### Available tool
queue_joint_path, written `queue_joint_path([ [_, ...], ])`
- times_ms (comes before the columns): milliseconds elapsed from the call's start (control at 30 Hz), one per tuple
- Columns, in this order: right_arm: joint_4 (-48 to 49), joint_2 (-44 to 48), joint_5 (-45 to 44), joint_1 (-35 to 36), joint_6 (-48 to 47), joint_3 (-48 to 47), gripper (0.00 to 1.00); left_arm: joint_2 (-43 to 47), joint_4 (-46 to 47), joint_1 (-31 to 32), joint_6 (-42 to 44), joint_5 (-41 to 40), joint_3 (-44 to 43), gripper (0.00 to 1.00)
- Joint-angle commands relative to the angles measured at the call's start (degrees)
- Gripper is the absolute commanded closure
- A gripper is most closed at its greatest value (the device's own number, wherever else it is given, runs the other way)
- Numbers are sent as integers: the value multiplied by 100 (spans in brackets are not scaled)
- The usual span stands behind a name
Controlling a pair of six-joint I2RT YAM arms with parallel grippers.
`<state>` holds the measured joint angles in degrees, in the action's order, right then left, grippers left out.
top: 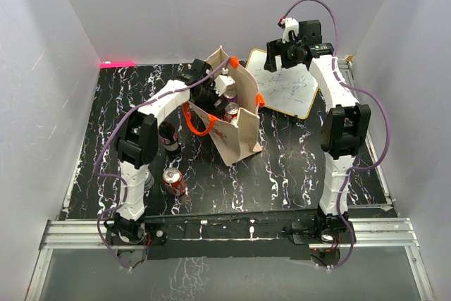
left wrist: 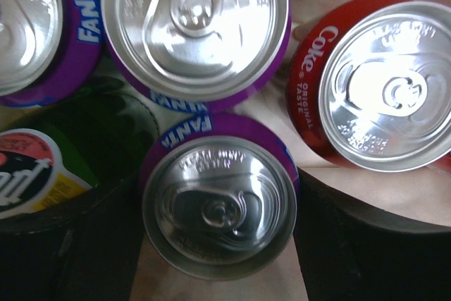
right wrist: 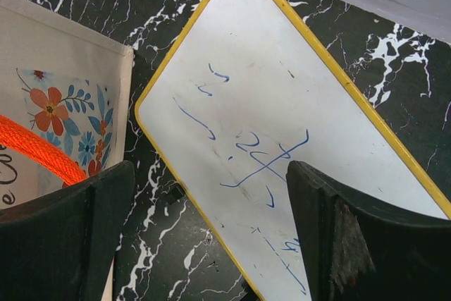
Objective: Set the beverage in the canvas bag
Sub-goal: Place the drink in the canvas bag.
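Black marble-look counter (top: 296,167) with white veins, boxed in by plain pale walls (top: 141,12). There's a strip of pink tape (top: 116,64) at the back left edge. A yellow-framed whiteboard (top: 285,89) with blue scribbles lies flat at the back right. A red can (top: 174,181) and a dark bottle (top: 168,139) sit out on the counter near the left arm.

The canvas bag (top: 243,135) stands open mid-counter, just left of the whiteboard, and it's pretty full. The left wrist view shows a Coke can (left wrist: 380,89), two purple Fanta cans (left wrist: 194,29) along the top and something green with a white and yellow label (left wrist: 28,167). A third purple Fanta can (left wrist: 218,216) is upright in the bag with the others.

The left arm bends over and reaches down into the bag's mouth. The left gripper (left wrist: 217,188) has a finger on each side of that third Fanta can, but it's open and not clamped on it. The right arm stretches to the back, and the right gripper (right wrist: 211,195) hangs above the whiteboard with its fingers wide apart and nothing between them.
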<state>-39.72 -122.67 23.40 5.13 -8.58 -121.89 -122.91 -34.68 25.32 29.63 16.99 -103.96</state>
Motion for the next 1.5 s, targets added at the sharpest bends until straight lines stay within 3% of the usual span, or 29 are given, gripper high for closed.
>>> queue_joint_path([
  [0,193,81,104,-20,32,-287,8,392,-75,-183,22,-529,104,17],
  [300,286,247,160,-17,154,-30,8,636,-125,-183,21,-504,50,12],
  [533,343,334,190,-14,194,97,8,568,67,-178,-120,-352,-183,13],
  [1133,333,463,60,-18,249,228,8,143,102,-185,-227,102,-614,26],
  [1467,329,402,33,-14,265,183,8,118,27,-181,-115,542,-553,40],
])
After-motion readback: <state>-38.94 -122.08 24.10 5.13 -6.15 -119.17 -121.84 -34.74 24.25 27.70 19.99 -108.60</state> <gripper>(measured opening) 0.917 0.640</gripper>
